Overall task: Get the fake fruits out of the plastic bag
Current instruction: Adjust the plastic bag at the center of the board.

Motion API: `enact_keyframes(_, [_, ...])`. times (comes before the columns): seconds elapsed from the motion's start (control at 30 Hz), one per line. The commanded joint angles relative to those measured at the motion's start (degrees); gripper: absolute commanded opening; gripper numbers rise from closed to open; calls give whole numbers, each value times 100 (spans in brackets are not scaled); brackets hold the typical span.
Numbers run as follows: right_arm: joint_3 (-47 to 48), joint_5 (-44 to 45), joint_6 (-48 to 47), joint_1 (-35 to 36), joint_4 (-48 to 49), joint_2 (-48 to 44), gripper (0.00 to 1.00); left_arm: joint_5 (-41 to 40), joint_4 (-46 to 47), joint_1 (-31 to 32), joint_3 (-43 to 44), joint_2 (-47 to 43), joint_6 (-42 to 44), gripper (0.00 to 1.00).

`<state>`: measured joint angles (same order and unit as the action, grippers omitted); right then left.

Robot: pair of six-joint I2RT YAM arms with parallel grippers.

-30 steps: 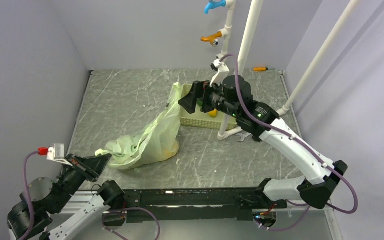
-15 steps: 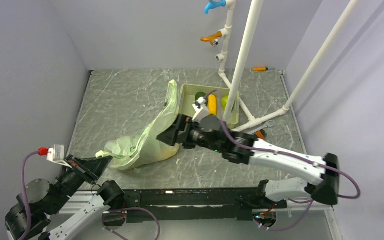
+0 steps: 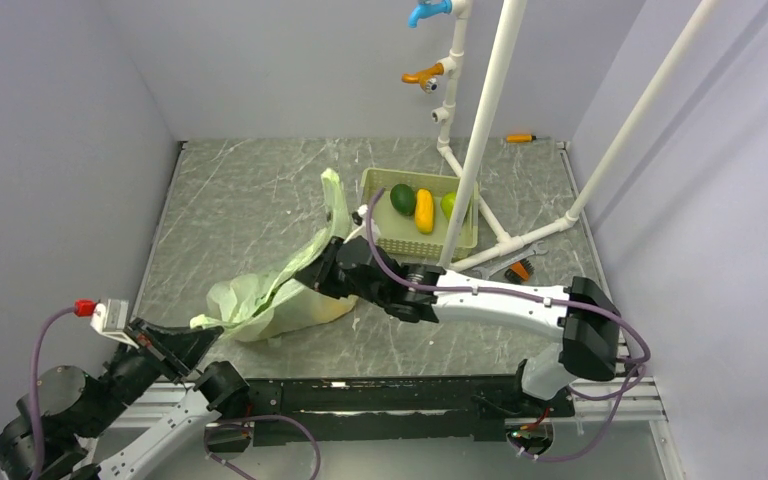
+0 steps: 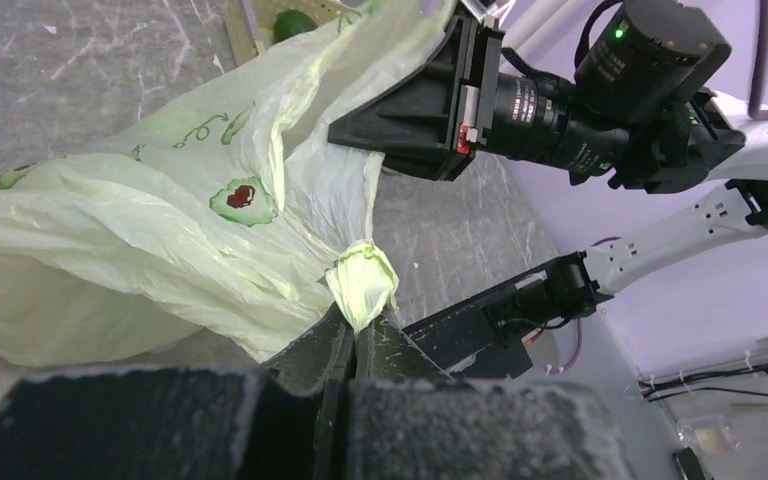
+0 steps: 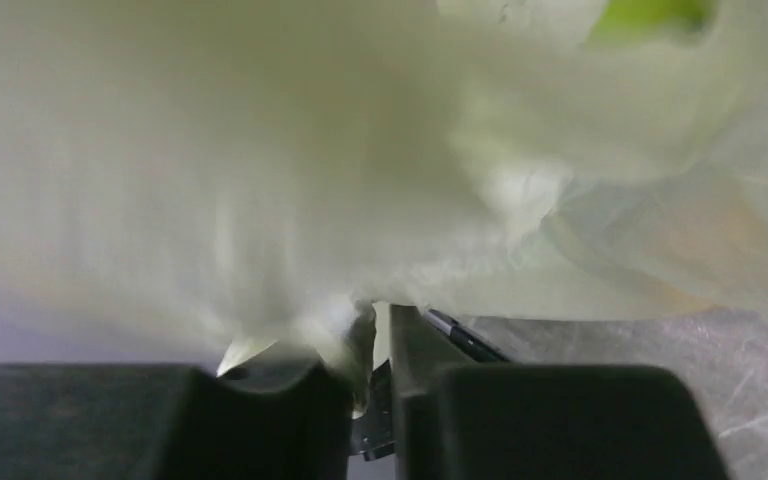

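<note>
The pale-green plastic bag [image 3: 270, 292] lies crumpled on the table's near left. My left gripper [image 3: 198, 338] is shut on its twisted corner [image 4: 361, 283], at the near-left end. My right gripper [image 3: 316, 272] presses into the bag's right side. In the right wrist view its jaws stand almost together with bag film [image 5: 365, 330] pinched between them. An orange-yellow shape [image 3: 336, 299] shows faintly through the film; what else the bag holds is hidden. A yellow oblong fruit [image 3: 424, 210] and a bright green round one [image 3: 449, 204] lie in the beige tray [image 3: 382, 240].
A plain dark green oval fruit [image 3: 402, 198] also lies in the tray. White pipe posts [image 3: 480, 130] rise right of the tray, their feet running across the table's right side. A small orange tool [image 3: 519, 137] lies at the back edge.
My right arm swung from above the tray down and left to the bag, and its jaws closed on the film. The bag's upper flap shifted left. My left gripper drew back slightly.
</note>
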<state>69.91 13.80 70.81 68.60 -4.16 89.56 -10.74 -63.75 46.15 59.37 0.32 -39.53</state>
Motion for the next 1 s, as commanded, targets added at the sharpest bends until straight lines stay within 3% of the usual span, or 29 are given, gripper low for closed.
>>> enact_keyframes(0.0, [-736,372,121,74,381,-586,11,142,-189,-15,454,80,359,1])
enact_keyframes(0.03, [-882,290,-159,86,609,-687,9,145,-173,-13,590,124,442,6])
enact_keyframes(0.17, [-1326,76,-1079,135,810,-981,0,157,-188,-4,1481,580,1129,44])
enact_keyframes(0.37, [-1663,-212,-1701,136,1222,-1184,0,136,-186,57,3116,2090,2141,68])
enact_keyframes(0.57, [-1373,-383,-2202,129,936,-1231,0,-421,-38,112,3162,3749,3310,93])
enact_keyframes(0.63, [-1454,-423,-2262,130,1011,-1299,0,-926,87,109,3098,4324,3602,98])
enact_keyframes(0.7, [-1541,-459,-2334,130,1058,-1346,0,-894,318,51,3057,4820,3851,99])
enact_keyframes(0.87, [-1626,-600,-2599,18,890,-1547,0,425,563,-832,3039,5921,4272,99])
enact_keyframes(0.97, [-1832,-809,-2606,-133,938,-1728,0,1177,890,-1450,2520,6131,4272,99])
